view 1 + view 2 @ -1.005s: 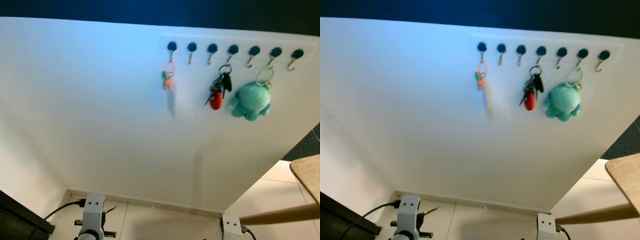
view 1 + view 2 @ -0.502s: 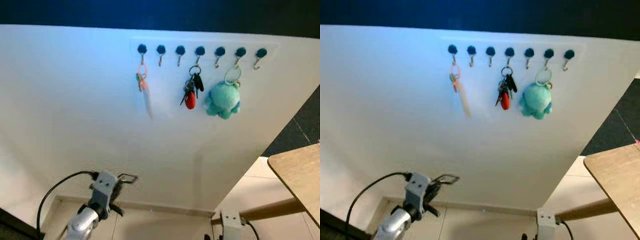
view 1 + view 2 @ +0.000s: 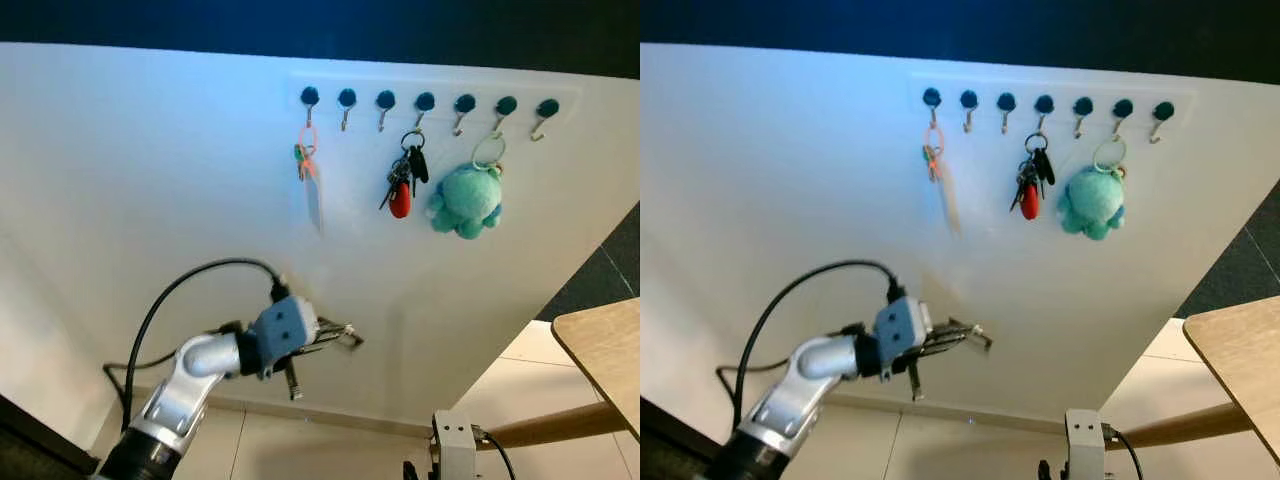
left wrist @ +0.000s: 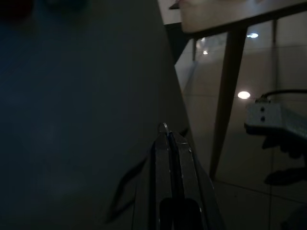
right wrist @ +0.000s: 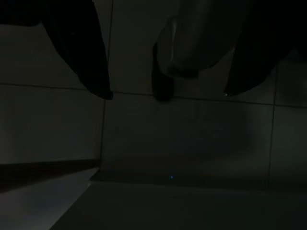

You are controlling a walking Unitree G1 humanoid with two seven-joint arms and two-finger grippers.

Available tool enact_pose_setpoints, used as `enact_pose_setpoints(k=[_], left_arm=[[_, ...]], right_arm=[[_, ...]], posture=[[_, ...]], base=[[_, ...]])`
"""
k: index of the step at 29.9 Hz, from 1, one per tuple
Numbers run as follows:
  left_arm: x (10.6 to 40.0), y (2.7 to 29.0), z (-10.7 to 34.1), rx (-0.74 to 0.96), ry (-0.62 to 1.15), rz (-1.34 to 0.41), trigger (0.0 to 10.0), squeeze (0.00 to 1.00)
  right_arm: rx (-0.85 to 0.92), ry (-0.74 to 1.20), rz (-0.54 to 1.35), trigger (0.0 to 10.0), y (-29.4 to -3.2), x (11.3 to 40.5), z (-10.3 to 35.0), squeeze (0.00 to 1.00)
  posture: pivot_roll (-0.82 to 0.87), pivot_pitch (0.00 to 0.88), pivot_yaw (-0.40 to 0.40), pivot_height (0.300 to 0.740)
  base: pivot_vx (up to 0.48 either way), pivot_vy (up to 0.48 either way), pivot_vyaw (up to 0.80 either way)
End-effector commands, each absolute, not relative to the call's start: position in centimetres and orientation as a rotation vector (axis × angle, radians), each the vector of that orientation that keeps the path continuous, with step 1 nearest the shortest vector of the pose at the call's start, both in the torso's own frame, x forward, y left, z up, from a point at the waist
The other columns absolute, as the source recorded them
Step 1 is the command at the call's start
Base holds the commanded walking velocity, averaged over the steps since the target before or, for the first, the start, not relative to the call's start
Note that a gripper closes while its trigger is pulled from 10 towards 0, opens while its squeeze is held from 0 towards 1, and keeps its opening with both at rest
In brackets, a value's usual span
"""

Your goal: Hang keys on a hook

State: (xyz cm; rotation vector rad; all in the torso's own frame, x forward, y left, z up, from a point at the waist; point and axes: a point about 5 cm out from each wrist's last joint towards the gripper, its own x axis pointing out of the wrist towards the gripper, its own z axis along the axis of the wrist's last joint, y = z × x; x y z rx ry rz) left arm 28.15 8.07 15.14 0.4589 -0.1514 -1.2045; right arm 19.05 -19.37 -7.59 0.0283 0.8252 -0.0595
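Left eye view: left end effector point(image 3: 335, 335) is gripping keys point(image 3: 292, 378), pinched together; free hooks point(image 3: 347, 100) sitting at twelve o'clock.

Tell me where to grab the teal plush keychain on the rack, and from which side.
Grip the teal plush by its round body, coming straight from the front: it hangs flat against the white panel, with the key bunch close on its left. Its thin ring sits over the hook, probably too fine to pinch; lift to unhook.
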Motion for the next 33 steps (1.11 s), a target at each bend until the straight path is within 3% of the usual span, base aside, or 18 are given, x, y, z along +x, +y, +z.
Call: enact_pose_setpoints(k=[1,3,15,33], left_arm=[[28.1,7.4,15.8,0.452,-0.155,-1.232,10.0,0.0],[29.1,6.1,19.1,0.434,-0.25,-1.223,10.0,0.0],[31.2,3.5,26.4,0.396,-0.417,-1.137,10.0,0.0],[32.5,2.8,29.7,0.414,-0.529,-1.02,10.0,0.0]], right_arm=[[0.029,0.82,-0.056,10.0,-19.3,19.0,-7.6,0.0],[0.026,0.818,-0.053,10.0,-19.2,19.0,-7.6,0.0],[0.031,0.813,-0.054,10.0,-19.1,19.0,-7.6,0.0],[0.049,0.789,-0.041,10.0,-18.4,19.7,-7.3,0.0]], posture=[[0.05,0.067,-0.008,0.74],[0.04,0.066,-0.009,0.74],[0.04,0.066,-0.007,0.74],[0.05,0.065,-0.007,0.74]], base=[[0.0,0.0,0.0],[0.0,0.0,0.0],[0.0,0.0,0.0],[0.0,0.0,0.0]])
